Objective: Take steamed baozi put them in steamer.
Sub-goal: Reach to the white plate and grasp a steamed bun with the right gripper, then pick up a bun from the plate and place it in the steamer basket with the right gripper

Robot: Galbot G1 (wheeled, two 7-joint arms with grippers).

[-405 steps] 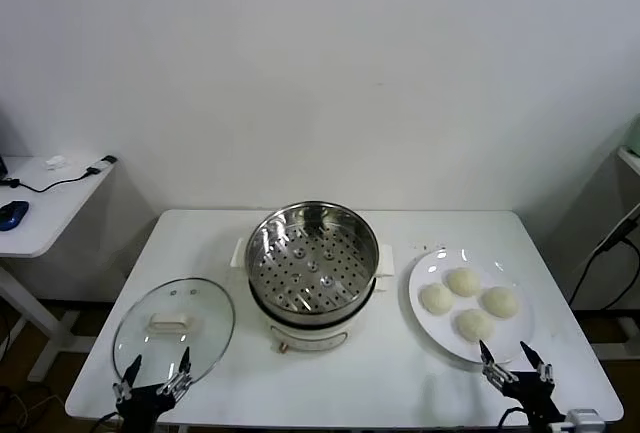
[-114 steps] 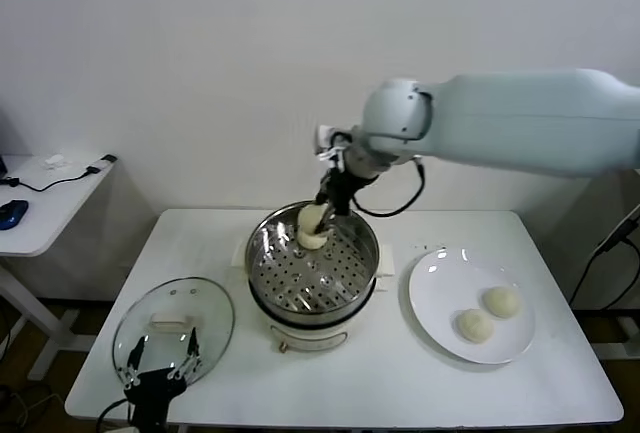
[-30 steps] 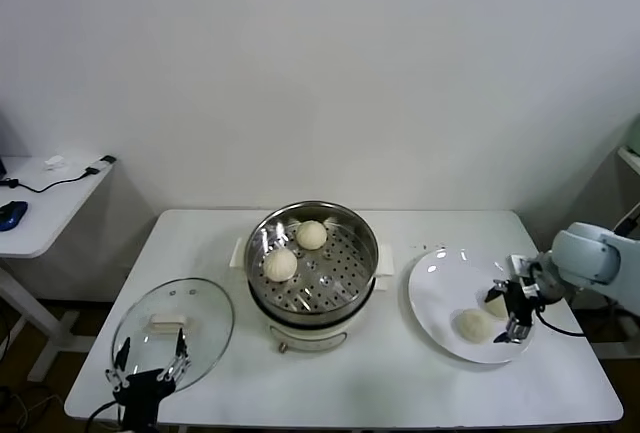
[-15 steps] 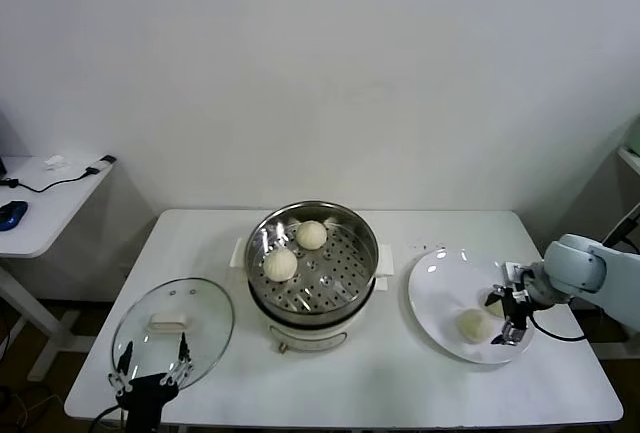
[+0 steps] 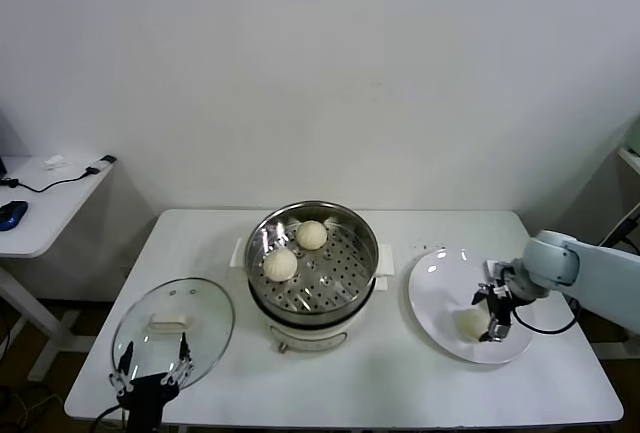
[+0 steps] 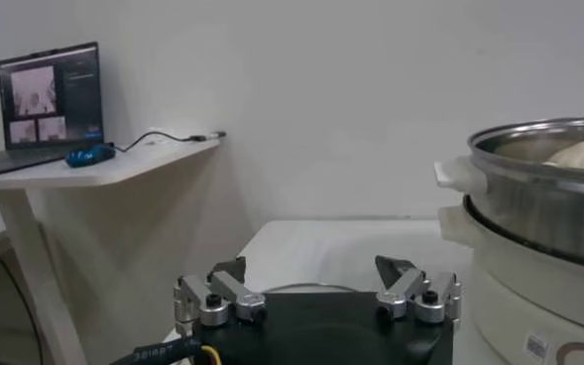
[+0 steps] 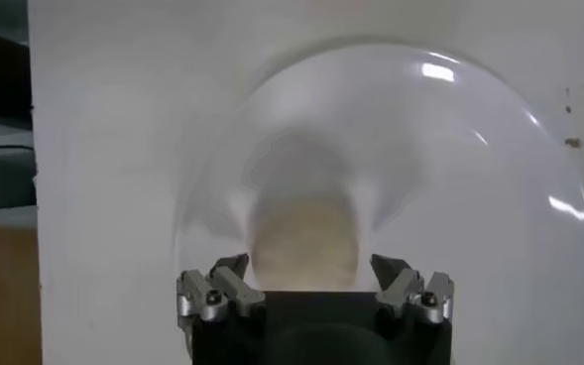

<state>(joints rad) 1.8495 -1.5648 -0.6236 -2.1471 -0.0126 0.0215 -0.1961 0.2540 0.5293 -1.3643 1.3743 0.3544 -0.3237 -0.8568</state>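
Hovering my right gripper (image 5: 492, 315) over the flat round white plate (image 5: 432, 298), jaws spread wide and holding nothing, with one small cream-white domed baozi (image 7: 304, 241) sitting between the fingertips in the right wrist view.

Risks, as I judge them:
- Dough is soft. Closing too hard could dent or tear it; closing too lightly could let it slip out on the carry.
- The bun looks slightly off-centre between the jaws. One finger may touch first and push it across the glazed plate instead of trapping it.
- Descending too far could drive the fingertips onto the plate and shift it on the white table (image 5: 560, 373).
- A second bun on the plate is largely hidden by my gripper in the head view; I cannot tell how close it lies, and a jaw may nudge it.

Positions, relative to the round shiny steel steamer (image 5: 312, 258):
- Plate, gripper and target bun are to its right, plate rim just beside its white side handle.
- Two buns (image 5: 280, 265) already rest on the perforated tray inside it.
- My left gripper (image 5: 152, 377), open wide and empty, is parked at the table's near edge to the steamer's left, by the round glass lid (image 5: 172, 331).
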